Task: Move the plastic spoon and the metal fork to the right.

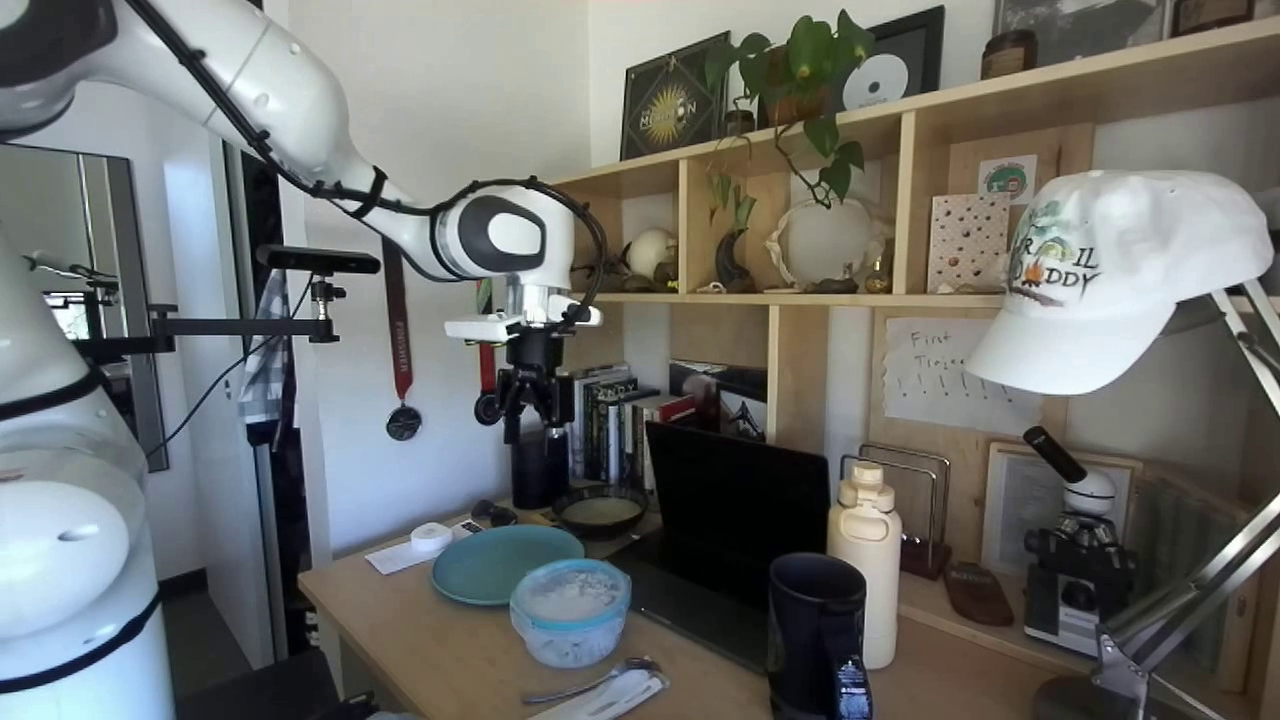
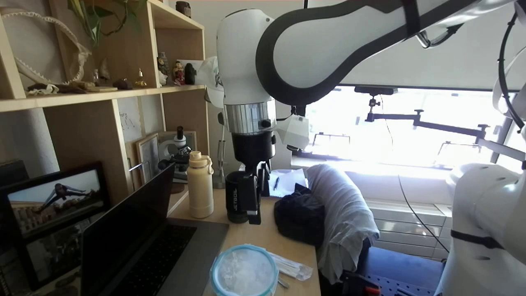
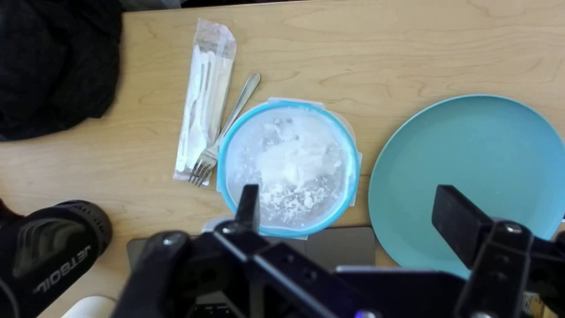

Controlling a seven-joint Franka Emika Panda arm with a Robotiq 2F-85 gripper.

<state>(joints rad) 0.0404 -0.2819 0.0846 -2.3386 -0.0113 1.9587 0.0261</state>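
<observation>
One fork [image 3: 232,115] and wrapped cutlery [image 3: 205,104] — touching, perhaps — lie aside, below the wide-spread, empty hand [image 3: 346,203].

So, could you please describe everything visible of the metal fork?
The metal fork is silvery and slim, its handle end rounded, its head tined. It lies unheld on the desk, askew to its edge, between the clear cutlery packet and the round container, tines overlapping the packet's edge; whether it touches the container is unclear.

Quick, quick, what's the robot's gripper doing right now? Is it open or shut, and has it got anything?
Gripper: wide open, holding nothing.
</observation>
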